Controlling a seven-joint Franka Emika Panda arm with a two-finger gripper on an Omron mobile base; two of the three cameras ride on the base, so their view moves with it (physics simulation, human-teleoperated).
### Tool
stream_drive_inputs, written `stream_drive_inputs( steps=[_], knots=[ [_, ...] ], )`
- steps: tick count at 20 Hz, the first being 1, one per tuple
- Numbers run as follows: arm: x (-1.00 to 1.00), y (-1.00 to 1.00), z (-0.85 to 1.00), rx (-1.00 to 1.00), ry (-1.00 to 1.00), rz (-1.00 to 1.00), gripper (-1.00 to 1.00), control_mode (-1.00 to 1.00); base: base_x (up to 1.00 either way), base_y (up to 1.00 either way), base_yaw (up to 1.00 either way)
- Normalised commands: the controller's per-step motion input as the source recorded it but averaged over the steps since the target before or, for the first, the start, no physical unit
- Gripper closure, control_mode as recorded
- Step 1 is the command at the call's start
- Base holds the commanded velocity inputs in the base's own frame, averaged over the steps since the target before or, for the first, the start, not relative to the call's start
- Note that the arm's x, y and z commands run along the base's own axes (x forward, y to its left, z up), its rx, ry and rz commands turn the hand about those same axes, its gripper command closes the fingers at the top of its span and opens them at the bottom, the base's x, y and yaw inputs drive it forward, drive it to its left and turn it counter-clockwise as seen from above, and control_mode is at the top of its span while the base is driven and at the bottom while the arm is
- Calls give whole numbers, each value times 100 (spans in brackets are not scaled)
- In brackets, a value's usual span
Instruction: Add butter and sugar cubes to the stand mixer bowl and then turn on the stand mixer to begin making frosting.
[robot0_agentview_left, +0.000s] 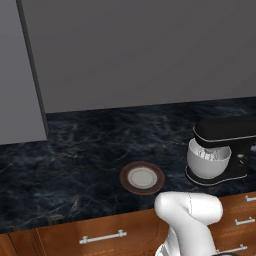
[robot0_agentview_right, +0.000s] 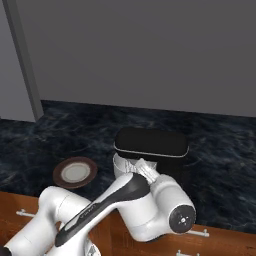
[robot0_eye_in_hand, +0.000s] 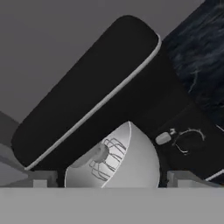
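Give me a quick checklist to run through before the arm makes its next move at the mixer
1. Gripper open and empty: ok. Nothing sits between its tips in the hand view.
2. Bowl seated under the stand mixer head: ok, with the whisk hanging inside it.
3. Butter and sugar cubes in the bowl: cannot tell. The bowl's inside is not clear in any view.
4. Plate emptied: ok, it looks bare on the counter.
5. Hand facing the mixer: ok. The hand view looks at the head, the bowl and the small side lever.
6. Mixer switched on: cannot tell. A still picture does not show whether the whisk spins.
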Motion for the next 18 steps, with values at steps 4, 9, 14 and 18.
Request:
stream_drive_inputs(
  steps=[4, 9, 14, 18],
  knots=[
    [26, 0, -48, -37, -14, 28, -100, -100, 0, 0, 0],
    [2, -3, -24, -42, -20, 19, -100, -100, 0, 0, 0],
    [-3, 0, -17, -46, -23, 12, -100, -100, 0, 0, 0],
    [0, 0, -24, -41, -21, 4, -100, -100, 0, 0, 0]
  ],
)
